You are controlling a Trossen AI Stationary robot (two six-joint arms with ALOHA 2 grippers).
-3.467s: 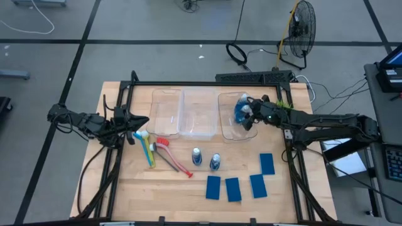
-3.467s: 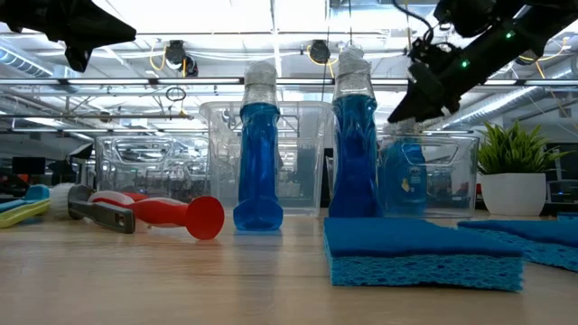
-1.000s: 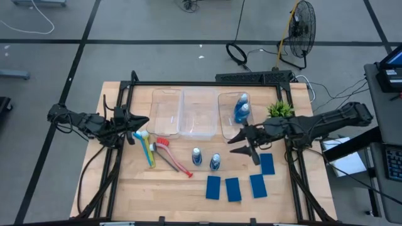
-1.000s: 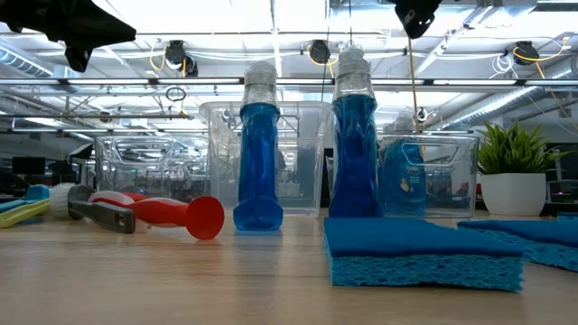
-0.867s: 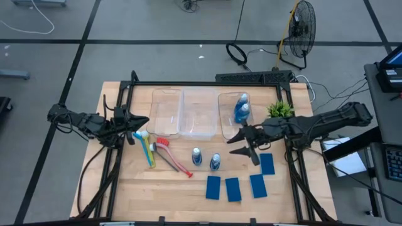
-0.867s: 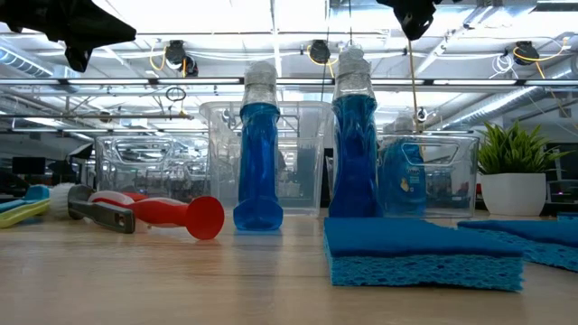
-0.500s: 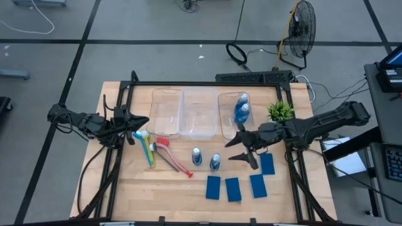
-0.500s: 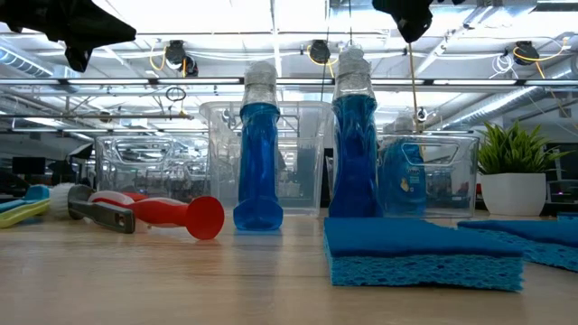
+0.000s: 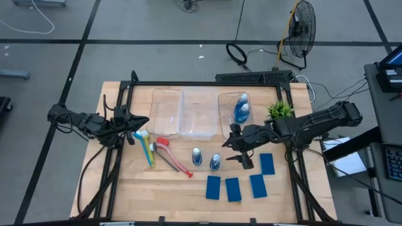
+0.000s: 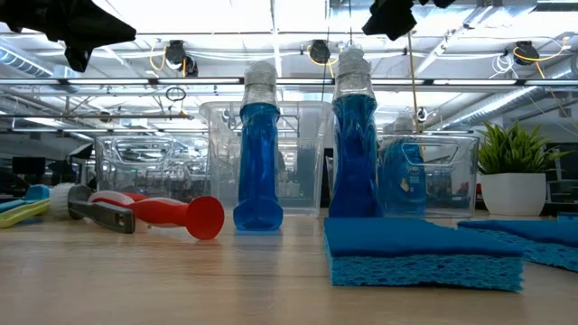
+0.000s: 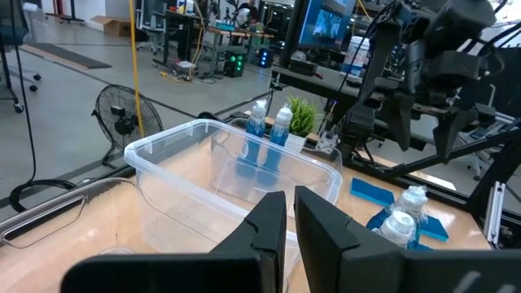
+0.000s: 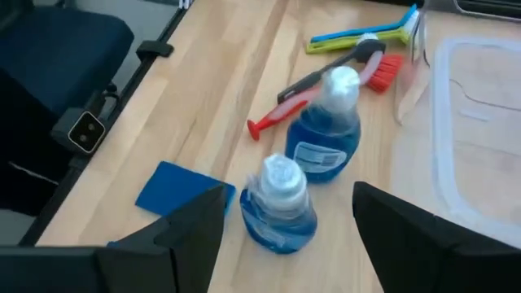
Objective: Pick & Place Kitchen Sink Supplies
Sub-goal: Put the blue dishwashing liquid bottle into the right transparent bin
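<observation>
Right claw (image 9: 233, 150) shifted left, spread above upright bottle (image 9: 215, 162).

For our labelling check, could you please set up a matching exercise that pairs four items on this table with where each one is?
Items:
1. two small blue-and-white bottles lying together
2. red long-handled dish brush
3. small green potted plant
4. open right gripper

Places:
A. on the bare wood, beside the yellow-green brush
B. inside the rightmost clear plastic bin
C. above the table, next to two standing bottles
D. at the table's right edge, behind the right arm

Pairs: 1-B, 2-A, 3-D, 4-C
</observation>
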